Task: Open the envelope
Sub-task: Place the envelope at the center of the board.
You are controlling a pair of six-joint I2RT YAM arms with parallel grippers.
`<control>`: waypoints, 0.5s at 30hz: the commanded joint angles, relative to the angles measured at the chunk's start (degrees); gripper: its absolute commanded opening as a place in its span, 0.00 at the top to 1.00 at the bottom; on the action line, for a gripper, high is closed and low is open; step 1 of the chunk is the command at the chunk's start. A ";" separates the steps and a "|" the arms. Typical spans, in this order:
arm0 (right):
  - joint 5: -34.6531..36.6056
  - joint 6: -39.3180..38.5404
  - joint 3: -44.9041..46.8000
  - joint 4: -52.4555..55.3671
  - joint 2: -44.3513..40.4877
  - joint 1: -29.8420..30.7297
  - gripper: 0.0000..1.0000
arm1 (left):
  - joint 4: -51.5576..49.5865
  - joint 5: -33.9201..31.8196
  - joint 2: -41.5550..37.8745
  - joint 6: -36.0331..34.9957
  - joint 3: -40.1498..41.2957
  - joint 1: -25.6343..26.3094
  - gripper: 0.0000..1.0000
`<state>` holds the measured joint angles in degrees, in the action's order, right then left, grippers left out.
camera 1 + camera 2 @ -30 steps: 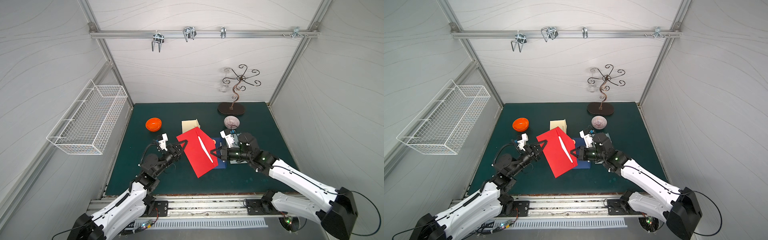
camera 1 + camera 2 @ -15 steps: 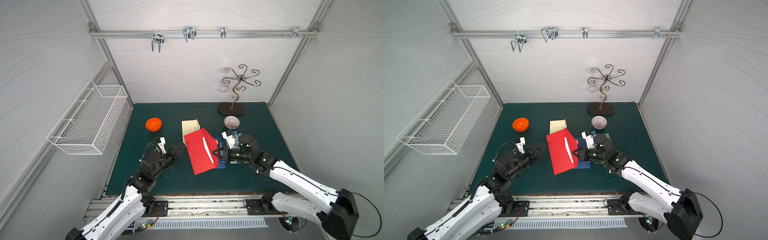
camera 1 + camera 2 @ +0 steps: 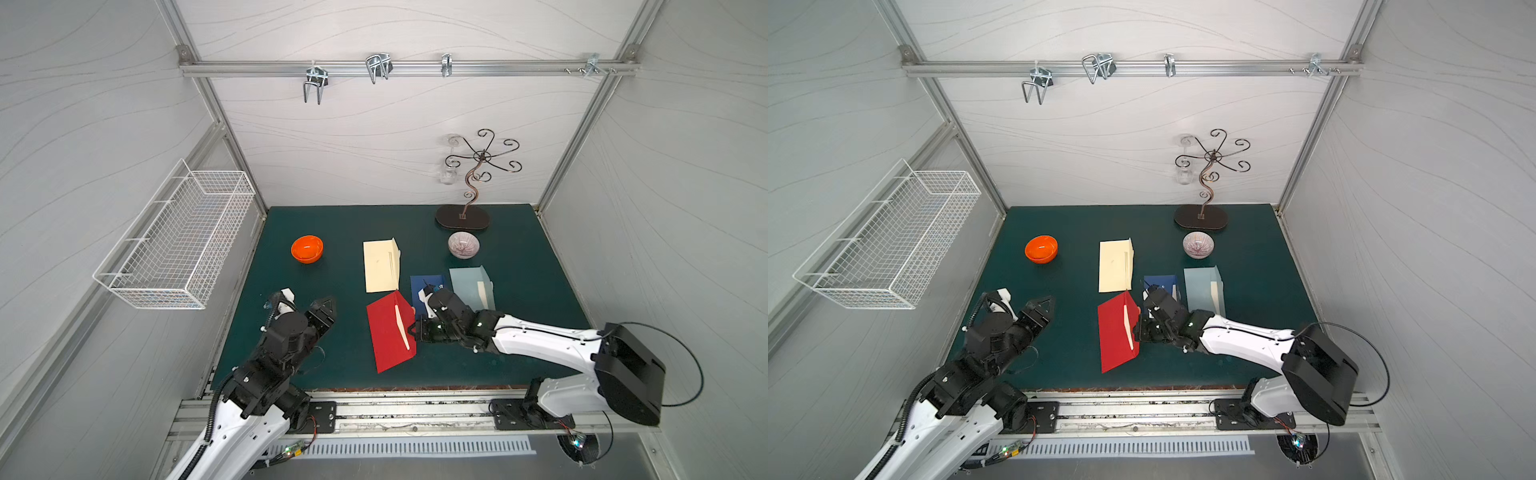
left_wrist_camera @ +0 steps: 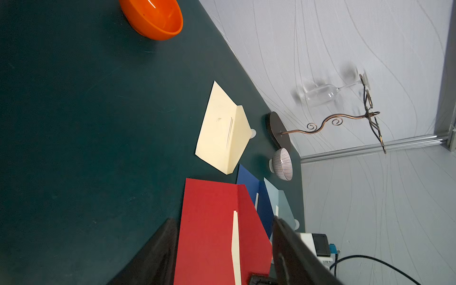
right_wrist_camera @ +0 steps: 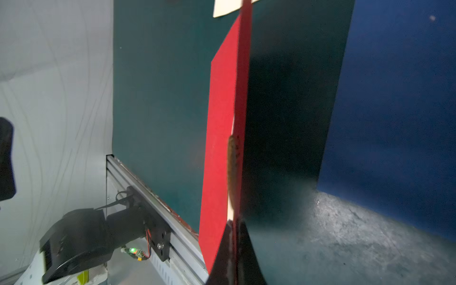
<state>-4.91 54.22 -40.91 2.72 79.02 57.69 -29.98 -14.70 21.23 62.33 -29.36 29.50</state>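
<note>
In both top views we record a matte red envelope (image 3: pixel 390 332) (image 3: pixel 1117 332), rectangular, with a cream strip along its flap. It hangs from the right gripper above the green mat (image 3: pixel 353 224) near the front edge, just beside a cream envelope (image 3: pixel 380 266). A second ago the left gripper (image 3: pixel 330 307) clamped its corner; now it stands apart, elbow folded back.

Left wrist view: the black fingers (image 4: pixel 158 246) are spread wide and hold nothing.

Right wrist view: the right gripper (image 5: pixel 234 227) pinches the raised flap edge, its forearm low.
</note>
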 commanded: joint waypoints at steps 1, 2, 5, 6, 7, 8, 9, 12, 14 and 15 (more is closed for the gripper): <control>4.25 6.64 1.52 -5.38 2.07 0.77 1.00 | 0.00 -1.79 -1.62 1.14 1.06 -0.23 0.35; 5.36 7.73 2.22 -6.79 2.67 1.28 1.00 | 0.22 -1.52 -1.84 0.92 1.06 -0.23 0.35; 6.34 10.10 2.88 -8.55 4.97 1.84 0.99 | 0.83 -0.31 -1.48 -0.02 0.67 -0.28 0.35; 6.53 10.36 2.80 -8.69 5.51 2.02 0.99 | 1.08 0.28 -1.29 -0.47 0.63 -0.23 0.35; 7.10 10.76 2.61 -8.46 6.00 2.44 0.98 | 1.31 0.95 -0.96 -0.92 0.57 -0.23 0.35; 7.66 11.14 2.52 -8.30 6.38 2.85 0.98 | 1.41 1.47 -0.60 -1.31 0.44 -0.23 0.35; 7.87 11.30 2.54 -8.61 6.78 3.22 0.97 | 1.66 2.15 -0.28 -1.62 0.47 -0.27 0.35; 6.95 11.50 1.58 -8.60 8.57 3.73 0.95 | 2.13 3.72 0.68 -2.38 0.27 -0.23 0.35; 6.31 11.62 0.90 -8.51 9.75 3.92 0.94 | 2.41 4.49 1.21 -2.72 0.00 -0.22 0.35; 5.90 11.62 0.71 -8.65 10.28 4.07 0.93 | 2.51 4.79 1.43 -3.10 -0.07 -0.25 0.35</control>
<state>1.06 64.73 -38.92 -4.84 87.81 61.19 -30.39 -11.38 22.11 60.90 -28.03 29.50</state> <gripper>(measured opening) 0.069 0.649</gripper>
